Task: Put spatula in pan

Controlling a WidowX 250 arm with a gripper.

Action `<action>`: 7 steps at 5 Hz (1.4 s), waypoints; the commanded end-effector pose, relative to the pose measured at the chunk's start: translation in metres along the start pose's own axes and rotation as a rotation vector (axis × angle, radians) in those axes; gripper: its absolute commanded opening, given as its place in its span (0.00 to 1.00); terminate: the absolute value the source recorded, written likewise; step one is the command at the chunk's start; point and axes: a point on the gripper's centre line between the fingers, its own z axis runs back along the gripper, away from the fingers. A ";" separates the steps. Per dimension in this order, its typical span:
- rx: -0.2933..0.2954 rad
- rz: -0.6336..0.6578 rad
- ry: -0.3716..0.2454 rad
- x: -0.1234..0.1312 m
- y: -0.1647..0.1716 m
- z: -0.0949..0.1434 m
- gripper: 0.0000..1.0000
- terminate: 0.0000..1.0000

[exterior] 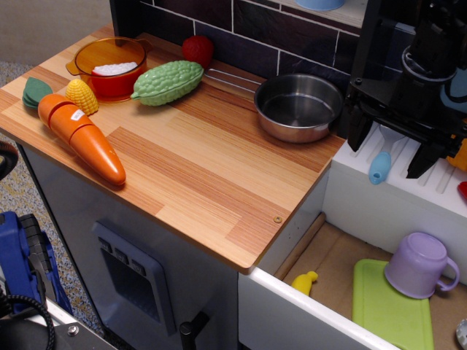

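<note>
Steel pan (298, 106): empty, on worktop (190, 168). Orange pot (111, 65): holds white piece. Gripper (390, 149): jaws spread wide, straddling light-blue spatula (380, 167) on white rack, not clamped.

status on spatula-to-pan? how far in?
Done: nothing delivered; the round stainless-steel pan on the wooden counter holds no spatula. In hand: nothing; the black gripper hangs around the light-blue plastic spatula on the white ribbed rack, jaws open. Left: grasp, lift, carry left, release in pan.
</note>
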 end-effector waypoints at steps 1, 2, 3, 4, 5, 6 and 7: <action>0.000 0.000 0.000 0.000 0.000 0.000 1.00 0.00; -0.018 0.003 -0.011 0.013 0.002 -0.004 1.00 0.00; -0.005 0.001 -0.049 0.011 0.002 -0.019 1.00 0.00; -0.032 -0.002 -0.057 0.015 0.004 -0.029 1.00 0.00; -0.049 -0.014 -0.061 0.024 0.009 -0.034 1.00 0.00; -0.072 -0.012 -0.061 0.030 0.011 -0.041 1.00 0.00; -0.084 0.017 -0.054 0.031 0.011 -0.044 0.00 0.00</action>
